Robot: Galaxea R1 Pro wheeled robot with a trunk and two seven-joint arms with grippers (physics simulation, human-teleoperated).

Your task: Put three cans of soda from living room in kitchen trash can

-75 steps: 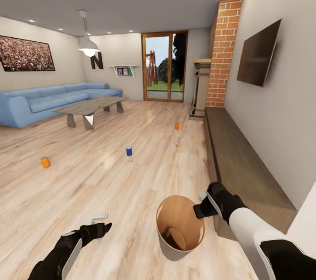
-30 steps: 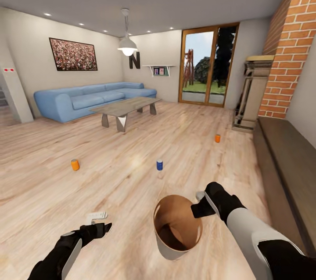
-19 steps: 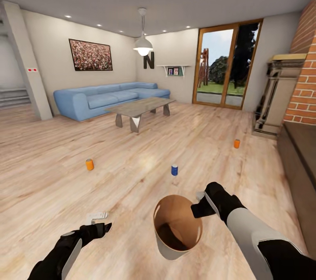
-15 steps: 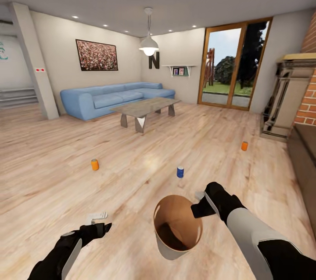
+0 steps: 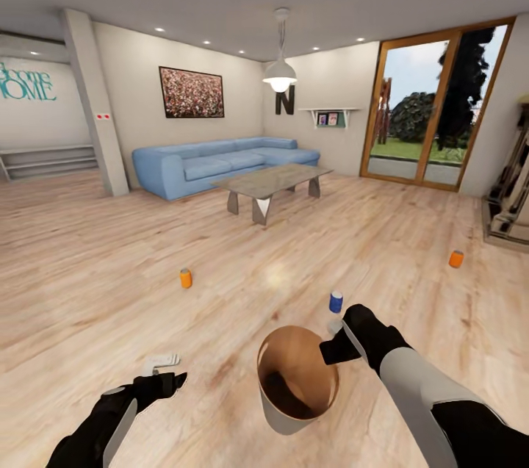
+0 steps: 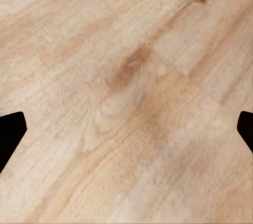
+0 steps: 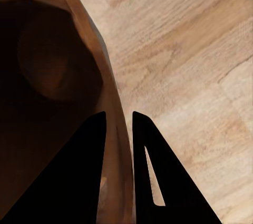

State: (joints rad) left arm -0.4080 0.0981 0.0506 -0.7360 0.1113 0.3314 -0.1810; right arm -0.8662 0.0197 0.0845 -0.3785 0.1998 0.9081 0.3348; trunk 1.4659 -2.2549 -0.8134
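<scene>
Bin: the round tapered trash can, grey outside and wood-brown inside (image 5: 297,383), hangs low in front of the robot over the wood floor (image 5: 110,247), its mouth tipped up toward the head camera, its long axis leaning slightly off upright.
Right gripper: the black right gripper (image 5: 332,339) is closed on the bin's rim; in the right wrist view one finger (image 7: 79,176) sits inside the wall (image 7: 113,129) and the other outside.
Left gripper: the black left gripper (image 5: 163,372) hovers above bare floor, jaws spread wide and empty; its fingertips (image 6: 10,132) show at the edges of the left wrist view.
Cans: all three stand upright on the floor, well apart. The dark blue soda can (image 5: 336,302) is just beyond the right gripper, nearest the bin. One orange soda can (image 5: 186,278) is farther left; the other orange soda can (image 5: 456,259) is far right.
Surroundings: a blue sofa (image 5: 220,163) and a glass-topped coffee table (image 5: 272,181) lie beyond the cans; wood-framed glass doors (image 5: 433,115) at right.
Change: the camera has swung left, so the room has slid rightward in view; the brick fireplace has left the frame, a pillar (image 5: 94,101) has come in. Both arms hold the same pose.
</scene>
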